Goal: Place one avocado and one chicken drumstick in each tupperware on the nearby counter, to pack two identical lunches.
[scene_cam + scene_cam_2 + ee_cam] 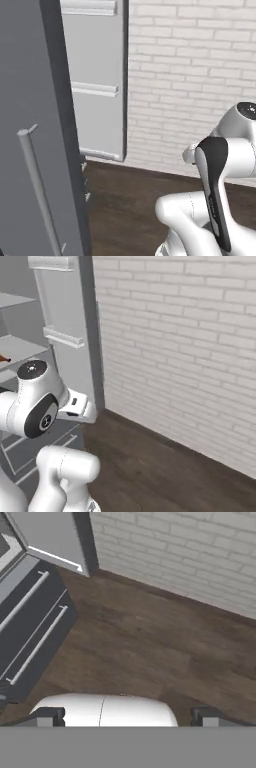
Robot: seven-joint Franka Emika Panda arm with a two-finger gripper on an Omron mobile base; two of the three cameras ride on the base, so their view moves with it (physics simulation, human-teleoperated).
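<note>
The gripper [128, 717] stands wide apart, its two small dark fingertips [45, 716] set near opposite sides at the bottom of the hand view, with nothing between them; it holds nothing. Beneath it lies a dark brown wood-plank floor [145, 647], which runs back to a white painted brick wall [190, 557]. In the hand view a tall light-grey open refrigerator door [50, 537] sits at the upper left, and below it a dark drawer front with two pale bar handles [35, 642] runs along the left edge. The left base view shows the same grey door [97, 75] with moulded shelf rails, swung open against the brick wall, and a nearer grey panel with a pale vertical bar handle [37, 190] at the left. The white arm with dark joints [220, 195] rises at the lower right of that view. In the right base view the refrigerator interior with light-grey shelves [20, 348] is at the left, and a small reddish-brown object [4, 358], possibly a chicken drumstick, lies on a shelf at the left edge, too cropped to identify with certainty
</note>
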